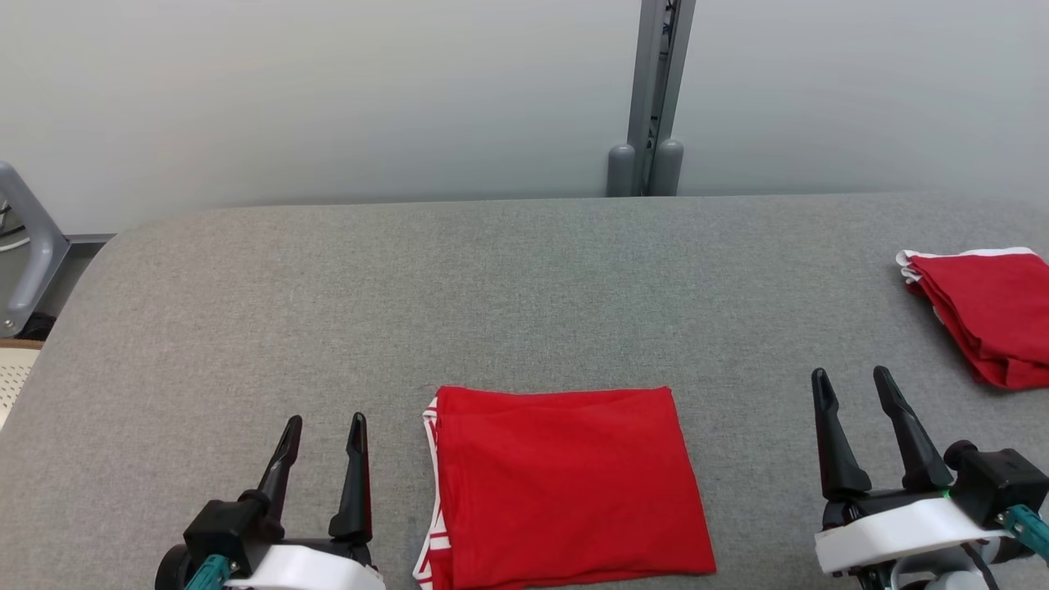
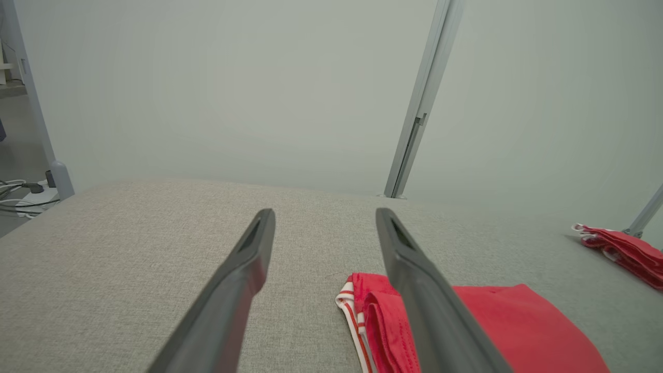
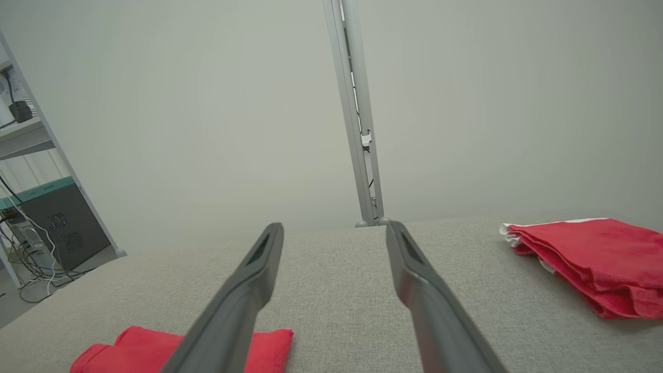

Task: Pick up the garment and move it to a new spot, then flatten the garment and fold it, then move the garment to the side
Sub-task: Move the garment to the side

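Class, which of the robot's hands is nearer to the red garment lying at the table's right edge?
Right. The right hand is just left of the edge garment; the left hand is across the table, beyond the middle garment.

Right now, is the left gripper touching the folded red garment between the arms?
Apart. The head view shows a strip of bare table between the left gripper and the garment.

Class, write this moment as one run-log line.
red garment: folded, flat on table, between grippers | left gripper: open, empty | right gripper: open, empty | second garment: folded, table's right edge
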{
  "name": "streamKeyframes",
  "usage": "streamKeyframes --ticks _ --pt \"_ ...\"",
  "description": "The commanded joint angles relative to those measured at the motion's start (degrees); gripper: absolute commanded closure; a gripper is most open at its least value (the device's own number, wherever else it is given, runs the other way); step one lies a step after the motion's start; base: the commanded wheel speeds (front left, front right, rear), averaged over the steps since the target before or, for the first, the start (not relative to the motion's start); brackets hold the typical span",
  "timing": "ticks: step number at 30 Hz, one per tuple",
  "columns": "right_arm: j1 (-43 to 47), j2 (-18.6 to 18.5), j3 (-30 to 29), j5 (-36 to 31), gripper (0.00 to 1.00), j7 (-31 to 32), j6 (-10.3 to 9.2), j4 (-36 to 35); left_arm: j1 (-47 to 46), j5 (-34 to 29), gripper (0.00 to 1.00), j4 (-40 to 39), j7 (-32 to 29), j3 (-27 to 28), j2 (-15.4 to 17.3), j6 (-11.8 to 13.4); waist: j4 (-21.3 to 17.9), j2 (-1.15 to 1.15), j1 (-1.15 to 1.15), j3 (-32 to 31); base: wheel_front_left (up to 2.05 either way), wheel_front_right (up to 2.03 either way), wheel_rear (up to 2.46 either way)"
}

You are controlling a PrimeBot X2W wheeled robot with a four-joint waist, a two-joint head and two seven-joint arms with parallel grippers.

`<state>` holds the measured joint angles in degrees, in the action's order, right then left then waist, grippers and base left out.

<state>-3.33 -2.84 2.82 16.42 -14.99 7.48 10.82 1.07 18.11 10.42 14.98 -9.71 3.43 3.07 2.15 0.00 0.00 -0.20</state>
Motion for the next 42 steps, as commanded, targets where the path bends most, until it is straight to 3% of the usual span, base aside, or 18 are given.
streamKeyframes --ticks 1,7,12,20,35,37,40,42 --pt "0.3 -0.2 -0.1 -0.4 0.00 -0.3 0.03 0.2 0.5 -0.4 0.00 0.1 0.2 0.3 0.2 -0.3 0.0 0.00 0.00 0.0 0.00 0.00 0.00" --pt "-0.5 -0.2 1.0 -0.8 0.00 0.9 0.03 3.1 0.3 -1.0 0.00 0.4 0.2 0.3 0.0 -0.5 0.3 0.00 0.00 0.0 0.00 0.00 0.00" --pt "-2.8 -0.3 3.7 -0.2 0.00 10.0 0.03 7.9 -0.1 -1.2 0.00 0.8 0.2 -0.1 -0.2 -0.7 1.0 0.00 0.00 0.4 0.00 0.00 0.00" --pt "-6.2 -3.6 10.3 8.9 0.00 21.8 0.03 12.6 -1.2 -1.2 0.00 1.2 0.2 -0.3 -0.3 -0.8 3.1 0.00 0.00 1.9 0.00 0.00 0.00" --pt "-14.4 -7.8 21.0 21.4 0.01 28.7 0.03 22.4 -3.3 -1.5 0.00 1.1 0.2 0.2 -0.4 -0.7 6.6 0.00 0.00 5.9 0.00 0.00 0.00" --pt "-15.1 -8.2 22.1 22.5 0.53 28.7 0.03 23.2 -3.4 -1.5 0.00 0.9 0.2 0.3 -0.4 -0.6 6.6 0.00 0.00 6.2 0.00 0.00 0.00" --pt "-16.2 -8.5 23.5 23.8 0.73 27.6 0.03 23.9 -3.5 -1.4 0.00 0.7 0.2 0.5 -0.4 -0.5 6.2 0.00 0.00 6.5 0.00 0.00 0.00" --pt "-17.3 -9.0 24.1 24.7 1.00 26.4 0.02 24.1 -3.7 -1.6 0.00 0.7 0.2 0.5 -0.4 -0.4 5.7 0.00 0.00 6.8 0.00 0.00 0.00"
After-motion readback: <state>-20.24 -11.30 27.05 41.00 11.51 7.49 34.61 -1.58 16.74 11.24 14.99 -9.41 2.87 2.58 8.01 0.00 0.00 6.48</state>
